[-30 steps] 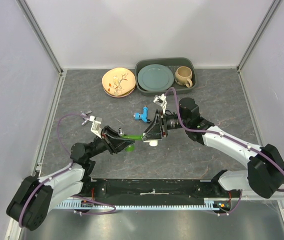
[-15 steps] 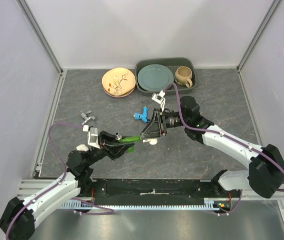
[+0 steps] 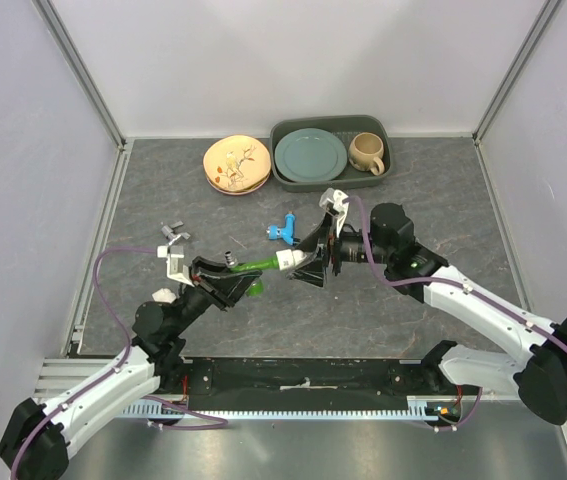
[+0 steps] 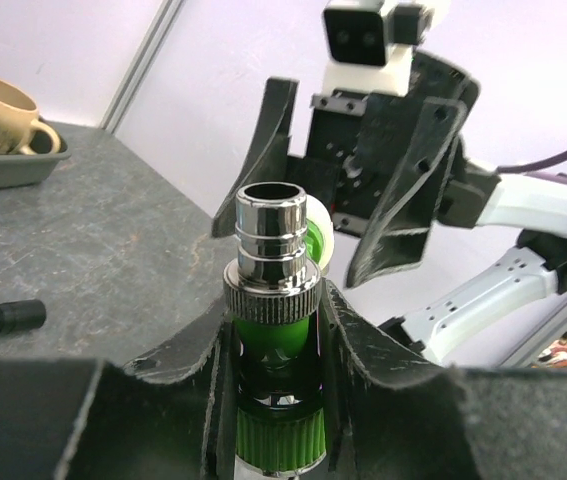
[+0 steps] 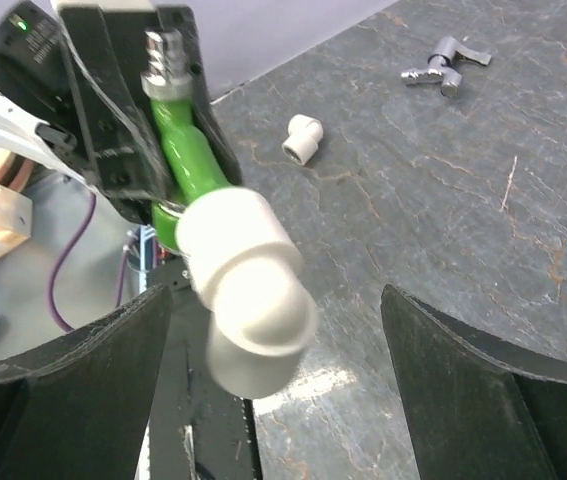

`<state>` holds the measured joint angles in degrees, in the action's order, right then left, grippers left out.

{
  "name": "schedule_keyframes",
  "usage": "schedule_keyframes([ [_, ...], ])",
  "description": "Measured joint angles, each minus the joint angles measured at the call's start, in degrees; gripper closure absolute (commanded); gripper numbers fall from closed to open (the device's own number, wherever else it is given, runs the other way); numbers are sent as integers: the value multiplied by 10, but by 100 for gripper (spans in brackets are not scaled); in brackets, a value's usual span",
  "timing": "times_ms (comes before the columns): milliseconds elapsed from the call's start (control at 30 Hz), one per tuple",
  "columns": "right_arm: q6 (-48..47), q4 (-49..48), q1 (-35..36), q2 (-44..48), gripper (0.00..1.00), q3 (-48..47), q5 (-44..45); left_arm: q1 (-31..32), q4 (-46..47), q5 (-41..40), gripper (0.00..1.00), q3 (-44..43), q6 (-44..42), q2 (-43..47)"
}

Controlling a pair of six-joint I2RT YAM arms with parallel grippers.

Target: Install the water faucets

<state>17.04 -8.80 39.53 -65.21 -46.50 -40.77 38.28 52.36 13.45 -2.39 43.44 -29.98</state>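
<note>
The left gripper [image 3: 231,278] is clamped on the green faucet [image 3: 258,265], its two fingers pressing the green body from either side. The faucet is held above the surface [image 3: 443,190]. In the left wrist view its shiny metal end [image 4: 275,240] sticks up out of the grip.

A white elbow fitting [image 5: 248,290] sits on the faucet's other end, a little blurred in the right wrist view. The right gripper [image 3: 311,262] faces it with its jaws wide apart. The elbow lies in the gap between them, and neither finger touches it.

The blue faucet [image 3: 283,230] lies on the surface just behind the two grippers, apart from both. A second white elbow [image 5: 303,138] lies on the surface beside the left arm. A grey metal piece [image 3: 173,235] rests farther back on the left.

At the far edge stand a stack of patterned plates [image 3: 236,163] and a dark tray [image 3: 388,165]. The tray holds a teal plate [image 3: 310,155] and a mug [image 3: 367,152]
</note>
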Motion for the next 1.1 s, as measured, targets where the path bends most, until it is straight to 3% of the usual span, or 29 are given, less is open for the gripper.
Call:
schedule_keyframes([
  [333,-14,-59,0,-1,11,46,-32,0,1,6,98,-8,52,1],
  [533,5,-111,0,-2,19,46,-67,0,2,22,98,-11,56,-25],
  [633,19,-131,0,-7,33,46,-81,0,4,32,98,-13,56,-38],
  [700,27,-139,0,-12,54,46,-87,0,5,36,98,-15,56,-41],
  [733,30,-143,0,-16,69,46,-86,0,6,39,98,-15,56,-42],
  [867,46,-149,-5,-27,100,46,-96,-1,11,46,98,-15,56,-40],
  [1100,86,-202,-17,-48,100,49,-137,-2,18,68,98,-15,2,-22],
])
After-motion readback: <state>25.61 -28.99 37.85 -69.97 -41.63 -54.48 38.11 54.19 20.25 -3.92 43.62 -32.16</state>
